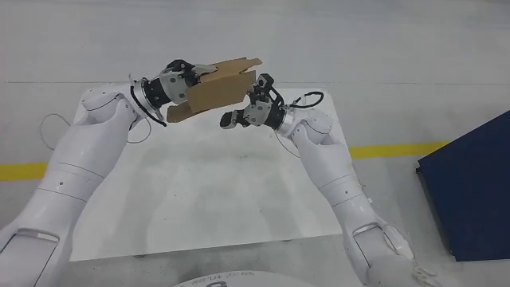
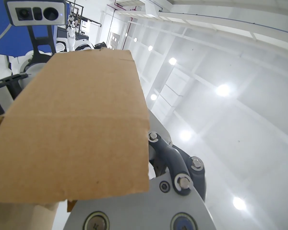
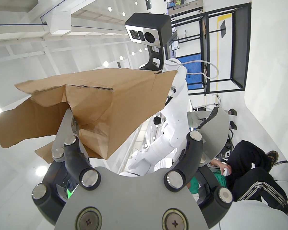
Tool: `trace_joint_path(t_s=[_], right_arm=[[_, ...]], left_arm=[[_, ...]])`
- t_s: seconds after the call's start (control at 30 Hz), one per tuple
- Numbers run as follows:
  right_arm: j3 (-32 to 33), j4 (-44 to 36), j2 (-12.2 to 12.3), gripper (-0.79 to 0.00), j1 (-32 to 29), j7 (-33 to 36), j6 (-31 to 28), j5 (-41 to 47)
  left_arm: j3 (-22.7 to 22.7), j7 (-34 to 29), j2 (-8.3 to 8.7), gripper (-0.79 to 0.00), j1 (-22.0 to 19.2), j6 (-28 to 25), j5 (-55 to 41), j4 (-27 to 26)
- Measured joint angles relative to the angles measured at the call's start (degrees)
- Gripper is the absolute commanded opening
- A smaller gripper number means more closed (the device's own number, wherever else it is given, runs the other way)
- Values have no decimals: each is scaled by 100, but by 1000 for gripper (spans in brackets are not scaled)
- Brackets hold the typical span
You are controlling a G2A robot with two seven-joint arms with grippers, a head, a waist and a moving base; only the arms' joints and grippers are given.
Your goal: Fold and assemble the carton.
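Two grippers over table [image 1: 199, 191] far edge, 12 o'clock: left gripper [image 1: 195, 82] clamps carton [image 1: 223, 88]; right gripper [image 1: 245, 102] at carton's 4 o'clock, splayed, one finger [image 3: 64, 126] touching it.

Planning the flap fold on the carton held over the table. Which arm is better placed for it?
Right, probably. The right pincer is open beside the loose flaps of the brown cardboard carton; the left pincer grips that carton above the white table, so it must support it.
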Motion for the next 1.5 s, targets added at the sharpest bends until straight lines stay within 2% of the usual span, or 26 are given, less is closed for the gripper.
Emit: trace_joint_path(t_s=[0.47, 0.97, 1.13, 1.4, 1.5], right_arm=[[-96, -90, 26, 0, -38, -22, -21, -228], [-242, -171, 65, 0, -32, -128, 138, -643], [-191, -192, 77, 0, -65, -122, 34, -571], [-152, -200, 83, 0, -83, -108, 11, -536], [-153, -211, 83, 0, -94, -119, 20, -526]], left_arm=[[64, -14, -74, -785, -116, 414, -295, 274], [134, -275, -91, -785, -233, 1198, -417, 469], [106, -86, -83, -785, -273, 935, -228, 488], [104, -85, -83, -785, -266, 940, -234, 479], [36, 100, -62, -785, -161, 938, -233, 308]])
